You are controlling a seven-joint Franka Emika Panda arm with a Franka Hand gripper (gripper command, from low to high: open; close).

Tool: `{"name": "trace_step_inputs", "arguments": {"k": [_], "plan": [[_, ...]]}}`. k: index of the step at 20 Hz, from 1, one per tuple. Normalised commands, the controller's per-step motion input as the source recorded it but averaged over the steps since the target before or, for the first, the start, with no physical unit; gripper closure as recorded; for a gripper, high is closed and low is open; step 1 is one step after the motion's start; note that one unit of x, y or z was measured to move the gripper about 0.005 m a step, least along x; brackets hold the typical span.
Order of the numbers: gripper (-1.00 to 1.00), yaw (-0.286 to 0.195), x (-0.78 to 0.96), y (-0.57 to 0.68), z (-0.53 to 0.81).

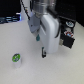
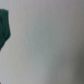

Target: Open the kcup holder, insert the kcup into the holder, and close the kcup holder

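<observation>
The kcup [image 1: 16, 58], a small white pod with a round green top, stands on the table at the exterior view's lower left. The kcup holder [image 1: 67, 34], a black boxy unit, sits at the exterior view's right, partly behind the white arm. My gripper [image 1: 42, 51] hangs low over the table between them, to the right of the kcup and apart from it. It is too small and dark to show how its jaws stand. The wrist view is blurred and shows only pale table and a dark teal shape [image 2: 4, 27] at one edge.
The white arm body [image 1: 46, 25] fills the upper middle of the exterior view and hides part of the holder. The pale table [image 1: 30, 70] spreads around the kcup. Dark clutter [image 1: 10, 19] lines the far left edge.
</observation>
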Motion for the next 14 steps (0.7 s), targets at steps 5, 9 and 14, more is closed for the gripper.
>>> {"name": "trace_step_inputs", "arguments": {"k": [5, 9, 14], "plan": [[-1.00, -0.256, -0.19, -0.52, 0.00], [-1.00, -0.251, -0.28, -0.52, -0.02], [-1.00, -0.254, -0.27, -0.52, -0.07]]}}
